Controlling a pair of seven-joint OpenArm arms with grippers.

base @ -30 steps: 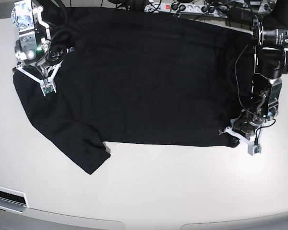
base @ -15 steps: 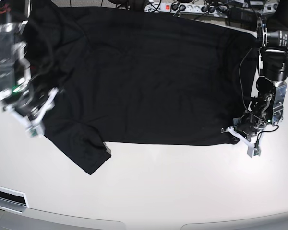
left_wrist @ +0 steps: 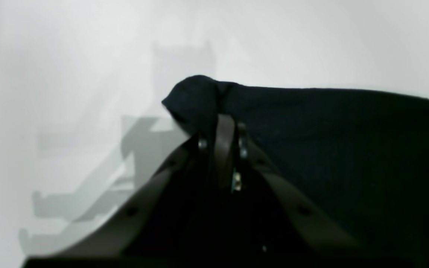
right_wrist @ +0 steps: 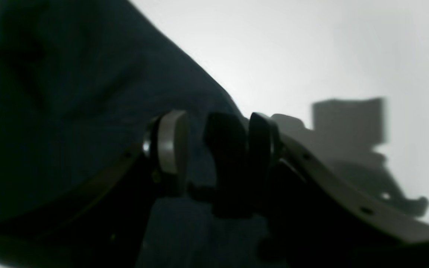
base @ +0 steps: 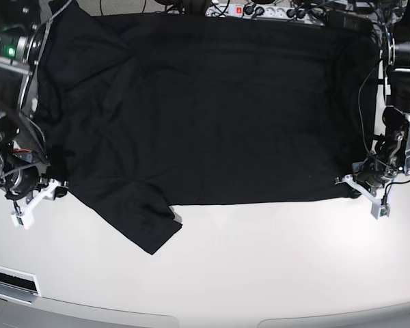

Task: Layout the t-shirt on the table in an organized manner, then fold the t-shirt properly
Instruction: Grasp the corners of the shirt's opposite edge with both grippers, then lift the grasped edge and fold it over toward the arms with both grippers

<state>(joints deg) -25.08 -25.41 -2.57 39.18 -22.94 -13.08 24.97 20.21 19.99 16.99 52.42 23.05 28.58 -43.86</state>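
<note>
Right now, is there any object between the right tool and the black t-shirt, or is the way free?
Nothing visible stands between them. The right tool is already at the black t-shirt, its open jaws over the edge of the fabric near the sleeve. Around it only the bare off-white table shows.

A pale glossy table under soft, even light, with clutter along its far edge

The off-white table [base: 260, 266] fills nearly the whole base view, and its curved front rim runs along the bottom of the frame, with a darker grey strip [base: 212, 322] below it. A white power strip [base: 256, 11] with a red switch lies at the top centre, with dark cables [base: 297, 14] tangled to its right. A small white slotted plate [base: 11, 279] sits at the lower left. The sheen is faint and shadows are soft-edged; in both wrist views grey blurred shadows fall on the bare tabletop. No walls or windows can be made out.
</note>
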